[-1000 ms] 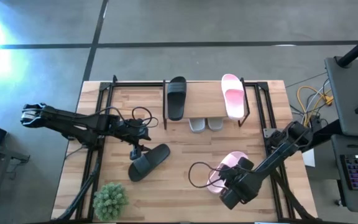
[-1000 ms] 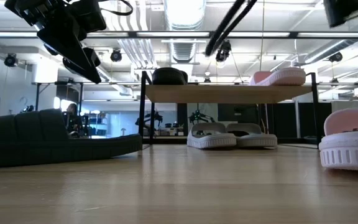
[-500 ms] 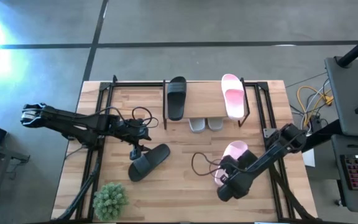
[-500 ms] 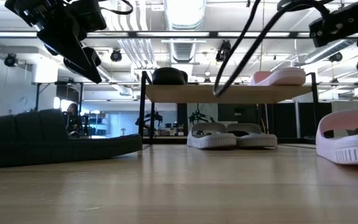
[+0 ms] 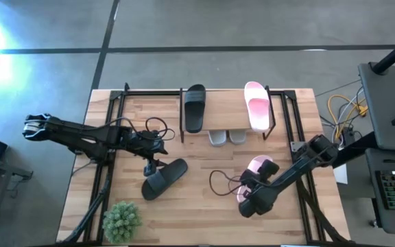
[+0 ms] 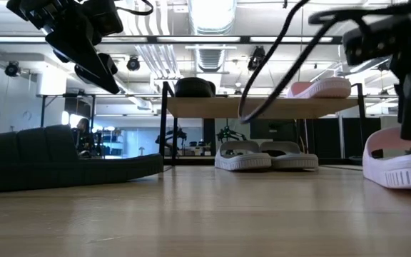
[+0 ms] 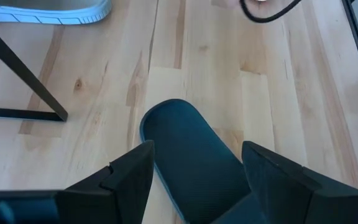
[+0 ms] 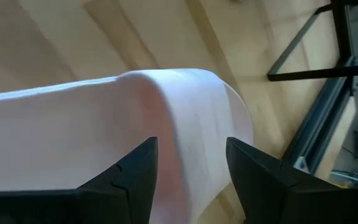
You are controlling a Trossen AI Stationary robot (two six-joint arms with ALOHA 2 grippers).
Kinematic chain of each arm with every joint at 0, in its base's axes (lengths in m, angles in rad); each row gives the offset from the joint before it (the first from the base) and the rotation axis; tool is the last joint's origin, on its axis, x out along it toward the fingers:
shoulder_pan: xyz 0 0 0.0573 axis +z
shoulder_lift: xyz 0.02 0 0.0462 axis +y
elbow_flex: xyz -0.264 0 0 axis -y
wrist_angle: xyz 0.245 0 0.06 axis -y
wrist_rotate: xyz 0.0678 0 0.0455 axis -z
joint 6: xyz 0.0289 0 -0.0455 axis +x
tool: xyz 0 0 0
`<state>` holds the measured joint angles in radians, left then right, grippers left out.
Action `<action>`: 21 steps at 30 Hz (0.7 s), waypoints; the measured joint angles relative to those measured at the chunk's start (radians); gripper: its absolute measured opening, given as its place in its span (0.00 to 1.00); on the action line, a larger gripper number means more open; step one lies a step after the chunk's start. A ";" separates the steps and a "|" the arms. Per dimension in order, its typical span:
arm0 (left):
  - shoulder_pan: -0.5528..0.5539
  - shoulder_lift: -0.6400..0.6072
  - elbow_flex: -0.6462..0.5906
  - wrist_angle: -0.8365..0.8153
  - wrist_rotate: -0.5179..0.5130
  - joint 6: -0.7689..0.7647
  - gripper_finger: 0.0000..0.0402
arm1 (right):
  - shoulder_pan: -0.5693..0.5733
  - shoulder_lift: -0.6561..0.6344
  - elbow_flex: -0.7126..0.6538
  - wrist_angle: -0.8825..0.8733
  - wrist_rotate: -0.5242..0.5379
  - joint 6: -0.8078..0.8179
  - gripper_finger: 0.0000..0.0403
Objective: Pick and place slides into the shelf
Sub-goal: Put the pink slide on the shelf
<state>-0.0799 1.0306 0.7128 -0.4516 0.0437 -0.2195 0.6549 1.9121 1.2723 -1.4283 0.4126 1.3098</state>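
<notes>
On top of the shelf (image 5: 225,116) lie one black slide (image 5: 195,108) and one pink slide (image 5: 256,105); a grey pair (image 5: 227,136) rests on the table beneath it. A second black slide (image 5: 164,178) lies sole-down on the table. My left gripper (image 5: 149,167) hangs open above one end of it (image 7: 191,162). A second pink slide (image 5: 258,167) lies at the right. My right gripper (image 8: 191,180) is open and slants down over it, with one finger on each side of its pink upper (image 8: 166,112). My right gripper's fingers (image 8: 135,180) stand on either side of the pink slide's upper, coming from above at a slant; I cannot tell whether they touch it. The slide rests sole-down on the table (image 6: 398,171).
A small green plant (image 5: 122,219) stands near the front left corner. A black cable loop (image 5: 218,182) trails from the right arm over the table's middle. Black frame rails (image 5: 295,130) run along both table sides. Bare wood lies between the two loose slides.
My right gripper has moved a little toward the table's left and far edge, tipping more steeply onto the pink slide. In the low view that slide has shifted slightly. Finger gaps are unchanged.
</notes>
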 joint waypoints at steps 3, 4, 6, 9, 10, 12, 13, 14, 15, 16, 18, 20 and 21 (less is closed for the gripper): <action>0.000 0.000 0.000 0.000 -0.002 -0.003 0.57 | -0.022 0.000 -0.030 0.001 0.003 -0.009 0.45; 0.000 0.000 0.000 0.000 -0.007 -0.003 0.57 | -0.030 0.000 -0.039 0.001 0.007 -0.010 0.45; 0.000 0.000 0.000 0.000 -0.025 -0.004 0.57 | -0.045 0.000 -0.057 0.002 0.008 -0.011 0.42; 0.000 0.000 0.000 0.000 -0.042 -0.006 0.57 | -0.062 0.000 -0.076 0.000 0.008 -0.013 0.33; 0.000 0.000 0.000 0.000 -0.047 -0.006 0.57 | -0.067 0.000 -0.079 0.001 0.007 -0.013 0.29; 0.000 0.000 0.000 0.000 -0.051 -0.008 0.57 | -0.071 0.000 -0.083 0.002 0.000 -0.013 0.19; 0.000 0.000 0.000 0.000 -0.051 -0.009 0.57 | -0.072 0.000 -0.083 0.002 -0.001 -0.013 0.14; 0.000 0.000 0.000 0.000 -0.053 -0.009 0.57 | -0.072 0.000 -0.084 0.002 0.000 -0.013 0.09; 0.000 0.000 0.000 0.000 -0.053 -0.009 0.57 | -0.072 0.000 -0.084 0.002 -0.001 -0.013 0.06; 0.000 0.000 0.000 0.000 -0.053 -0.009 0.57 | -0.072 0.000 -0.084 0.002 -0.002 -0.012 0.04; 0.000 0.000 0.000 0.000 -0.053 -0.010 0.57 | -0.072 -0.001 -0.084 0.005 -0.013 -0.006 0.04; 0.000 0.000 0.000 0.000 -0.053 -0.010 0.57 | -0.070 -0.007 -0.075 0.003 -0.023 -0.004 0.03; 0.000 0.000 0.000 0.001 -0.053 -0.010 0.57 | -0.067 -0.014 -0.062 0.004 -0.023 0.000 0.03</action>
<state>-0.0795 1.0306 0.7128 -0.4511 -0.0093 -0.2295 0.5878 1.8985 1.2100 -1.4245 0.3894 1.3103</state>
